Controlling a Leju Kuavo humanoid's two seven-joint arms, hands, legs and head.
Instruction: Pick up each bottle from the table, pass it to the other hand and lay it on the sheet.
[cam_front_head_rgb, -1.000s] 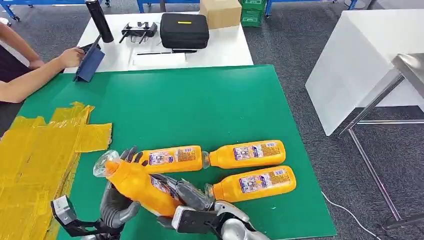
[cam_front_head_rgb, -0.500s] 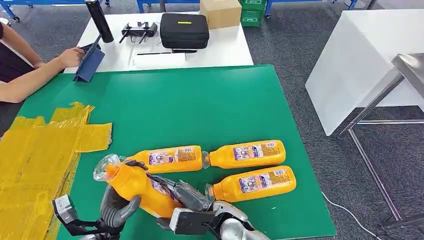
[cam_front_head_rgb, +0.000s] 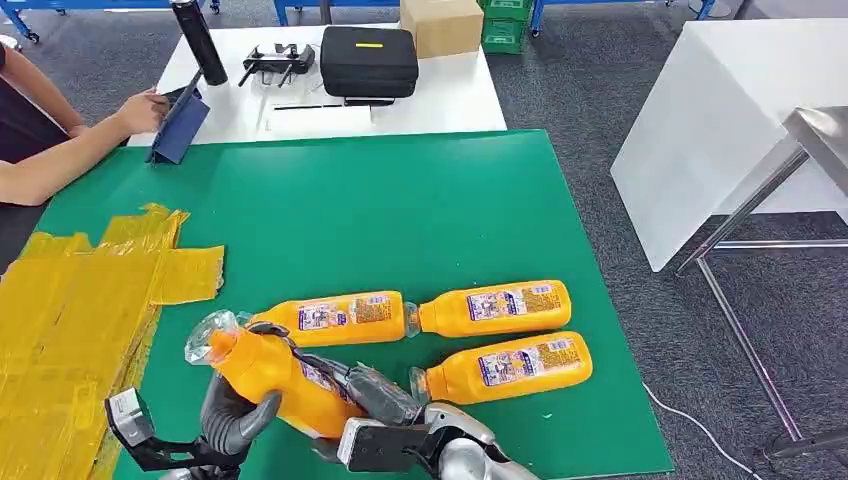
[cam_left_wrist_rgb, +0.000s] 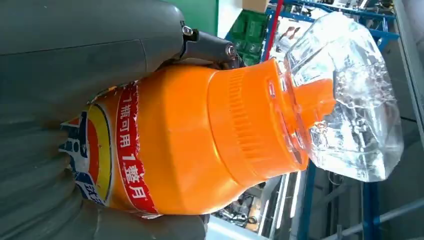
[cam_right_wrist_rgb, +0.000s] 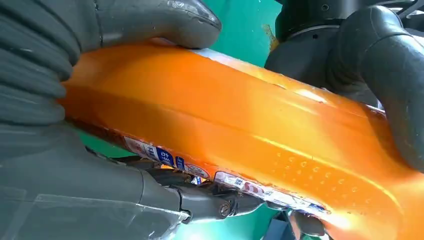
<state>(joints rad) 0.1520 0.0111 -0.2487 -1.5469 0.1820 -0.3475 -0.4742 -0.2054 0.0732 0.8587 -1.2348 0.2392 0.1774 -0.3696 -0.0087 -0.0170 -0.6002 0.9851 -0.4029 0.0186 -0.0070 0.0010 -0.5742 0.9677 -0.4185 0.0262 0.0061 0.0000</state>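
Far left I see a person's arm reaching to a tablet on the white table, well clear of the work. Yellow sheet lies crumpled on the left of the green table.

Left hand is wrapped around the upper body of the held bottle, thumb across its front; wrist cam shows that hand closed on the bottle just below the clear cap. Right hand grips the same bottle at its base end; its wrist view has fingers clamped on the orange body. So both hands have it, raised above the near table edge, cap end pointing toward the sheet.

Right of that, three bottles lie flat on the green: one just behind the held one, one neck-to-base with it, one nearest the right hand. Black case, cardboard box and dark flask sit on the far table.

Versus a second ago: the held bottle has dropped a little and the left fingers have closed tighter on it. The rest is unchanged.
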